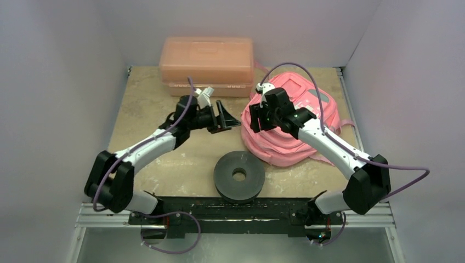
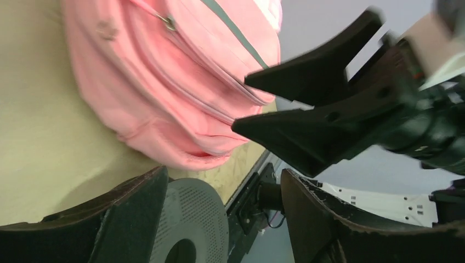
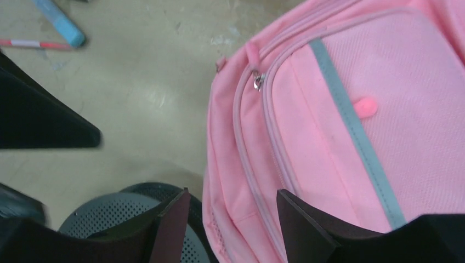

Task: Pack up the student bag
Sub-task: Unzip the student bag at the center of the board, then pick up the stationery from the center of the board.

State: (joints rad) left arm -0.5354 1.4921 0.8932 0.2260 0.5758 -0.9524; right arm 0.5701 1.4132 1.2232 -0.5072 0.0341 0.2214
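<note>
The student bag (image 1: 293, 134) is a soft pink backpack with grey trim, lying flat at the table's right, zips shut. It also shows in the left wrist view (image 2: 175, 82) and the right wrist view (image 3: 334, 131), where a metal zip pull (image 3: 257, 81) sits at its upper left corner. My left gripper (image 1: 229, 118) is open and empty just left of the bag, above the table; its jaws stand wide apart (image 2: 225, 219). My right gripper (image 1: 255, 119) is open and empty over the bag's left edge (image 3: 230, 213).
A rigid salmon-pink plastic box (image 1: 205, 60) stands at the back. A dark grey perforated disc with a centre hole (image 1: 239, 175) lies near the front middle. A blue marker (image 3: 60, 24) and a red-and-white pencil (image 3: 33, 44) lie on the table left of the bag.
</note>
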